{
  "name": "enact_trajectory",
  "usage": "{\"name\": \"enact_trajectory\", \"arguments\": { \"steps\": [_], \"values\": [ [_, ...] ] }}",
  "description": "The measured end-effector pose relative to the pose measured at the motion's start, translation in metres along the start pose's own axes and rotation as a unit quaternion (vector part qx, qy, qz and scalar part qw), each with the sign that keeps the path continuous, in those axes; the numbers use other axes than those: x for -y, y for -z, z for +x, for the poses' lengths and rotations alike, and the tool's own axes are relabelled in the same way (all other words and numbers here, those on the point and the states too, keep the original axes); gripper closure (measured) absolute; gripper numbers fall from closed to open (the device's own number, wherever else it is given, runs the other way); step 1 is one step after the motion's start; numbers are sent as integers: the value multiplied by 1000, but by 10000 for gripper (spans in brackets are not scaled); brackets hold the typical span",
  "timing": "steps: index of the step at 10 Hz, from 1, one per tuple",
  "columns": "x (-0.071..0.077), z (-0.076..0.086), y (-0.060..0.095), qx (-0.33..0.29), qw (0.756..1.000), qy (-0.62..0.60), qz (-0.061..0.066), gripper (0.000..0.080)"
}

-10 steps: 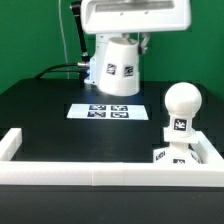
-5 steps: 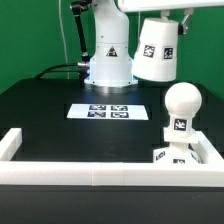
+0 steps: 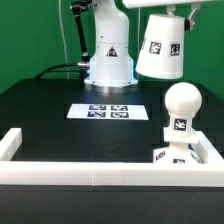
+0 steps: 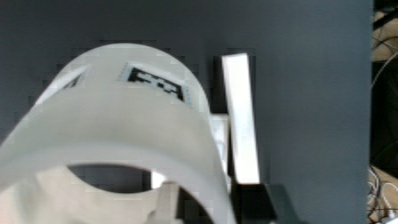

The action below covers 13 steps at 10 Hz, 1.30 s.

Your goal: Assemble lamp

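Note:
The white tapered shade (image 3: 162,45) hangs in the air at the exterior view's upper right, tag facing the camera. My gripper (image 3: 172,9) is shut on its upper rim and is mostly cut off by the frame edge. The round bulb (image 3: 182,104) stands upright on its stem on the flat square base (image 3: 176,156), in the front right corner, below the shade and slightly to its right. A clear gap lies between shade and bulb. In the wrist view the shade (image 4: 121,120) fills the lower left of the picture, its wall between my gripper's (image 4: 217,205) jaws.
The marker board (image 3: 108,111) lies flat at mid-table. The long white border rail (image 3: 90,177) runs along the front with side rails running back from both ends; it also shows in the wrist view (image 4: 238,120). The arm's white pedestal (image 3: 108,55) stands at the back.
The shade, held in my gripper, has moved from behind the marker board up and to the exterior view's right, ending above the bulb. The bulb and base have not moved.

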<state>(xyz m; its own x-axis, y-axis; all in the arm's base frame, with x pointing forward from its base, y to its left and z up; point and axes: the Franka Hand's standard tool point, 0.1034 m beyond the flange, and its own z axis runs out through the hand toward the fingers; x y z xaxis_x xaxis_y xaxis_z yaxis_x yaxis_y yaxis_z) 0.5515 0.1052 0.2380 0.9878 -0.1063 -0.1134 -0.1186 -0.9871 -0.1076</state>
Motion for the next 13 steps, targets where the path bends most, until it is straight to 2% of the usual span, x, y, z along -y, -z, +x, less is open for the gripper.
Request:
{"name": "enact_trajectory", "arguments": {
  "steps": [1, 3, 6, 8, 10, 13],
  "values": [
    [5, 16, 5, -9, 1000, 2, -1, 755],
    [11, 36, 3, -16, 1000, -6, -2, 755],
    [19, 54, -2, -22, 1000, -6, -7, 755],
    [24, 63, -17, -31, 999, -3, -10, 755],
    [29, 67, -30, -43, 999, 2, -10, 755],
    [34, 59, -51, -49, 999, 8, -11, 755]
  ]
}}
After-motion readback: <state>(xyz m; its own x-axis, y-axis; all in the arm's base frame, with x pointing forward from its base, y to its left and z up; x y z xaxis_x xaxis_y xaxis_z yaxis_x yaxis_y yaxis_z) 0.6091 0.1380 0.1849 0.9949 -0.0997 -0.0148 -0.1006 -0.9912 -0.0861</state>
